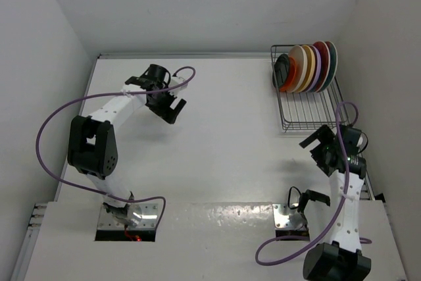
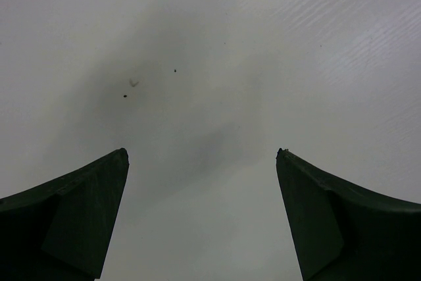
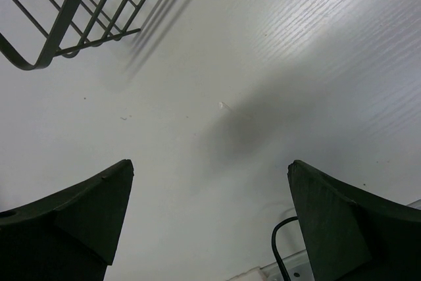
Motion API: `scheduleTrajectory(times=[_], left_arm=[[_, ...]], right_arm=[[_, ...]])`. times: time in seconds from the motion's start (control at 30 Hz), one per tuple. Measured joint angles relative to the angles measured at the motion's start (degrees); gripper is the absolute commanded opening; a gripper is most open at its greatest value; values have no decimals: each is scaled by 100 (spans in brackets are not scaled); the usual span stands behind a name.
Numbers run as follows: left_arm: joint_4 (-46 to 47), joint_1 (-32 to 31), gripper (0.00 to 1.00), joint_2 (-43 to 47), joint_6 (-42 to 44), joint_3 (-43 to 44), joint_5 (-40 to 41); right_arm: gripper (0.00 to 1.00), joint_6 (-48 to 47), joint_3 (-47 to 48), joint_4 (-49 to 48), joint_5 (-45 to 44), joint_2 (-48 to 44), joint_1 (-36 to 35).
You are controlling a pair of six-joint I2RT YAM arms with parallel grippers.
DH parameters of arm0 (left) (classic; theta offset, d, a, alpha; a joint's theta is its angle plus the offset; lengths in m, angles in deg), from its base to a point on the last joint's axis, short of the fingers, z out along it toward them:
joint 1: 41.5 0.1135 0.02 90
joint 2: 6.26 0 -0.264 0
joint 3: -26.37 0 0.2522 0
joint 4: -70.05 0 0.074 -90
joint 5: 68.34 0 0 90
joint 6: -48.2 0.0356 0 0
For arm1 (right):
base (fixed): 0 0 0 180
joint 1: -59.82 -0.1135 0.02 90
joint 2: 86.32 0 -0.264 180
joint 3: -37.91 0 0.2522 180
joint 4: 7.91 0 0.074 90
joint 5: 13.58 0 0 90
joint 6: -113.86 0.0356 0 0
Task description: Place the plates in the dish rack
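The dish rack (image 1: 309,111), a grey wire basket, stands at the table's back right. Several plates (image 1: 306,67) stand upright in a row in its far half: black (image 1: 281,70) at the left, then orange (image 1: 290,78), cream, tan, lavender and red (image 1: 324,60). My left gripper (image 1: 174,111) hangs open over bare table at the back left, far from the rack; the left wrist view shows my left gripper (image 2: 200,153) with nothing between its fingers. My right gripper (image 1: 313,151) is open just in front of the rack's near edge. In its wrist view my right gripper (image 3: 210,162) is empty, with a rack corner (image 3: 59,27) at upper left.
White walls close in the table on the left, back and right. The rack's near half (image 1: 306,113) holds no plates. A black cable (image 3: 279,248) and a metal mounting plate (image 1: 286,218) lie near the right arm's base. Purple cables loop from both arms.
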Motion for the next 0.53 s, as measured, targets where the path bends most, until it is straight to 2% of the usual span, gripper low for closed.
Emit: scheduleTrajectory(times=[0.53], left_arm=[[20, -13, 99, 0, -20, 0, -9]], right_arm=[[100, -11, 7, -2, -11, 24, 4]])
